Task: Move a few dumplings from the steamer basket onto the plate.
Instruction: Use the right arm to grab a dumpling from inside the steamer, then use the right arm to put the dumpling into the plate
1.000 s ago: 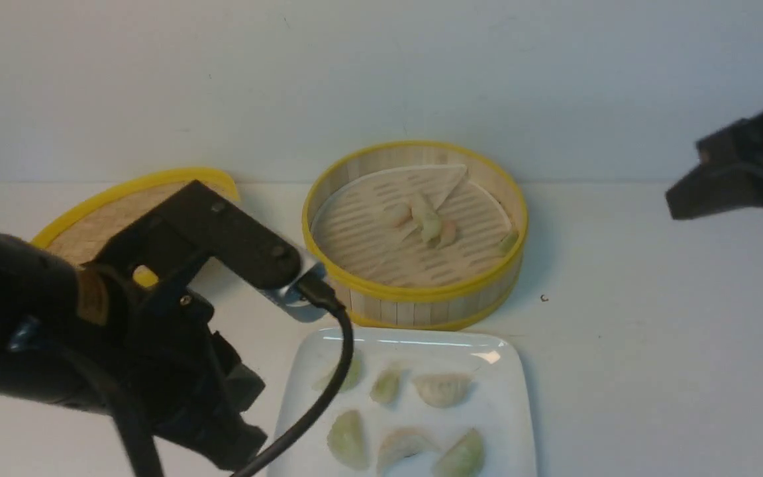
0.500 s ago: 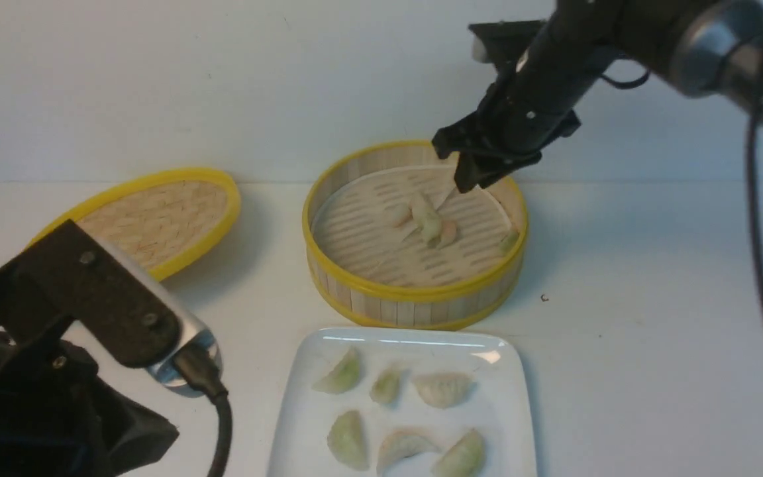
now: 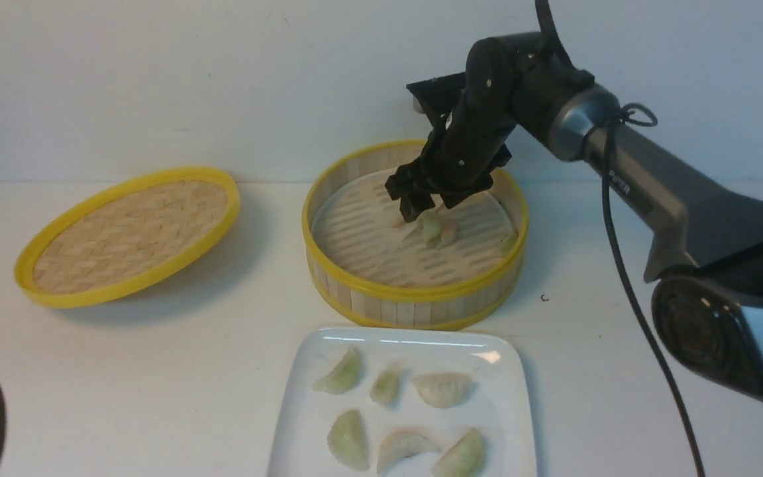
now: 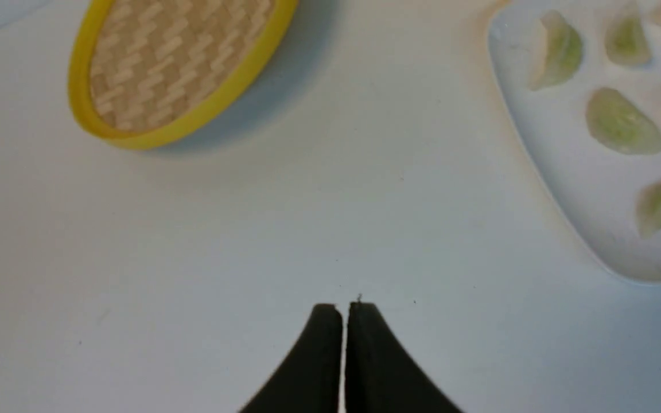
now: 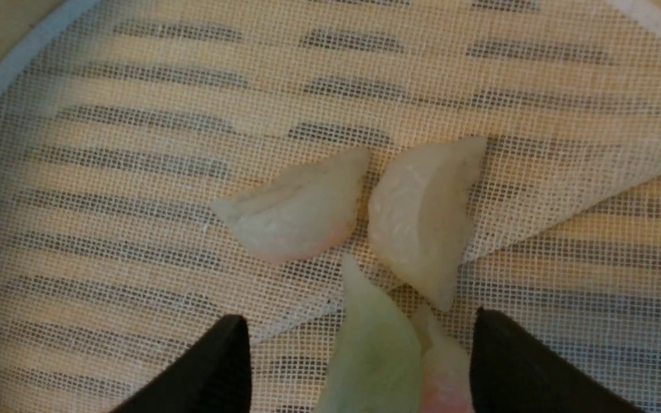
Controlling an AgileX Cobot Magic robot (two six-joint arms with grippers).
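Observation:
The steamer basket stands mid-table with a few dumplings on its pale liner. My right gripper is down inside it, open, its jaws either side of a pale green dumpling and a pinkish one. Two whitish dumplings lie just beyond the tips on the mesh liner. The white square plate in front of the basket holds several dumplings. My left gripper is shut and empty over bare table beside the plate; only its cable shows in the front view.
The flat woven yellow-rimmed lid lies tilted at the left of the basket, also in the left wrist view. One green dumpling rests against the basket's right inner wall. A wall runs behind the table.
My right arm swung in from the right and came down into the basket over the dumplings. My left arm withdrew to the lower left, almost out of the front view.

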